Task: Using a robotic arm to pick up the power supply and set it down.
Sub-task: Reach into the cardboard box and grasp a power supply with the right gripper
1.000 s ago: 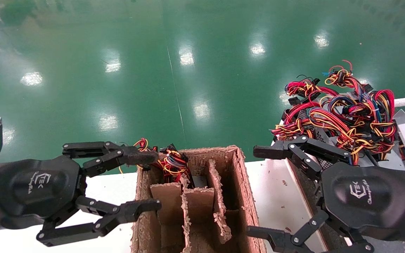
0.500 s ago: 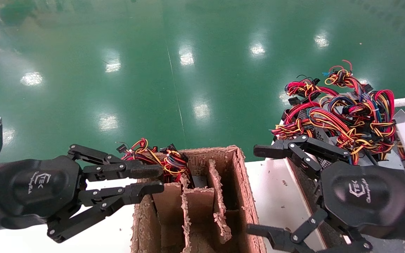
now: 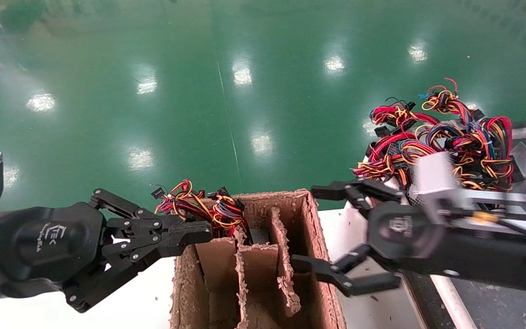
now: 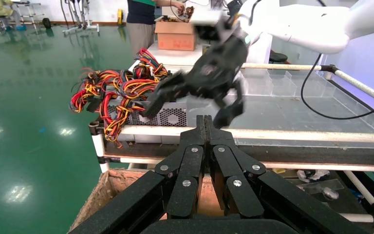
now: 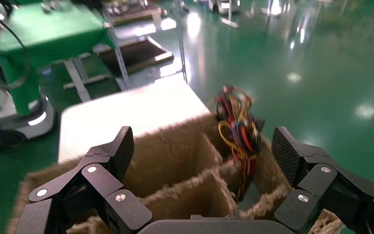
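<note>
Left gripper (image 3: pixel 197 235) sits at the lower left of the head view, its fingers (image 4: pixel 205 131) pressed together on nothing, tips at the left wall of the brown cardboard divider box (image 3: pixel 311 237). Across the box, at lower right, the right gripper (image 3: pixel 318 230) is spread wide over the box's right wall, one finger inside near a divider, the other above the far corner; nothing is between them. A bundle of red, yellow and blue wires (image 3: pixel 208 210) rises from the box's far left compartment. Farther back, at the right of the frame, the power supply (image 3: pixel 402 157) rests on a raised bench (image 4: pixel 292 132), its perforated side showing under tangled cables. Beyond lies the green floor (image 3: pixel 226 82).
</note>
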{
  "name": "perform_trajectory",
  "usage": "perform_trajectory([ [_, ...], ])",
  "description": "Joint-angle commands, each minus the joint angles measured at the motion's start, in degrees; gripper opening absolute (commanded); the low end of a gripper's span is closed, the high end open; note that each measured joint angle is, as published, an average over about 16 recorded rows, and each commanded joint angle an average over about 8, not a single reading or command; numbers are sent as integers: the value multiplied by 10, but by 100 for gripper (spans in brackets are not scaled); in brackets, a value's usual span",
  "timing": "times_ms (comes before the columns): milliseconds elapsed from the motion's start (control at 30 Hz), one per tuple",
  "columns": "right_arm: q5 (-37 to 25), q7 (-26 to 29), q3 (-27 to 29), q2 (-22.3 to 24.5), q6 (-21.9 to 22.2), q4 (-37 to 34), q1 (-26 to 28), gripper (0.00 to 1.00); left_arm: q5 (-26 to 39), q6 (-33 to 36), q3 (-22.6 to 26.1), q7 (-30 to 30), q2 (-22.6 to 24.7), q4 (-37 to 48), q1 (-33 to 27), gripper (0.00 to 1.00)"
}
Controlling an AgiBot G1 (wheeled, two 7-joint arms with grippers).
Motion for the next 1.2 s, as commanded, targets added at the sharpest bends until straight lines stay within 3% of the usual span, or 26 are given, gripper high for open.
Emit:
perform_trajectory([
  [33,-26,4,-14,-17,14,-15,11,92,0,0,0,0,0,0,0,98],
  [267,-93,-20,-53,-85,30,-92,58,4,0,0,0,0,0,0,0,100],
  [300,-100,-26,-57,-94,34,-102,63,0,0,0,0,0,0,0,0,100],
  [733,-156,-105,-89,-197,70,-212,102,0,0,0,0,0,0,0,0,100],
  [1200,-187,-137,-106,-249,102,-258,118,0,0,0,0,0,0,0,0,100],
])
